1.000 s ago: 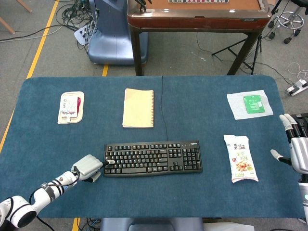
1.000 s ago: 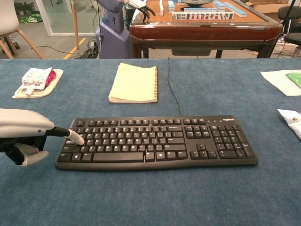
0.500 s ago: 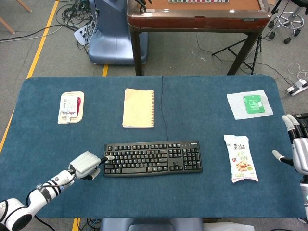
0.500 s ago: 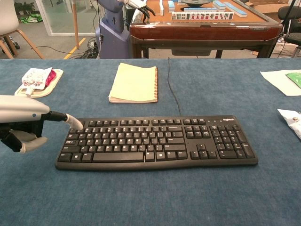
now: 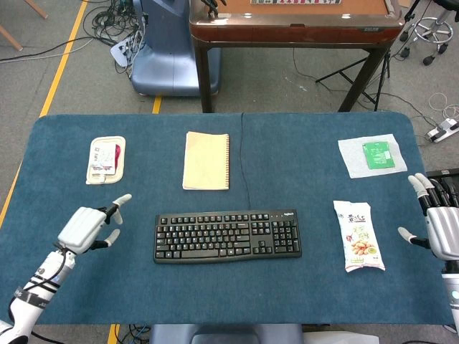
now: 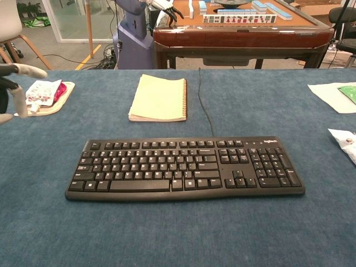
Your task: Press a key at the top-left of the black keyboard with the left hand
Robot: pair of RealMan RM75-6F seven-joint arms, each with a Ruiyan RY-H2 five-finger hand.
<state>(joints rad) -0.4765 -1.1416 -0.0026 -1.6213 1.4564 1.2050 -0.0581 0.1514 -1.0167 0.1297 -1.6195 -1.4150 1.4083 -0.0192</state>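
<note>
The black keyboard [image 5: 226, 235] lies in the middle of the blue table; the chest view shows the black keyboard [image 6: 186, 168] close up, with no finger on its keys. My left hand [image 5: 91, 225] hovers left of the keyboard, apart from it, fingers spread and holding nothing. Only the tips of my left hand [image 6: 15, 83] show at the left edge of the chest view. My right hand [image 5: 437, 222] stays at the table's right edge, fingers apart and empty.
A yellow notebook [image 5: 206, 160] lies behind the keyboard, beside its cable [image 5: 244, 161]. A pouch on a small tray [image 5: 105, 159] sits far left. A snack packet [image 5: 358, 235] lies right of the keyboard, and a green packet on white paper [image 5: 372, 155] at the back right.
My left hand has lifted off the keyboard's top-left keys and pulled back to the left, its fingers spreading. The right hand shifted slightly.
</note>
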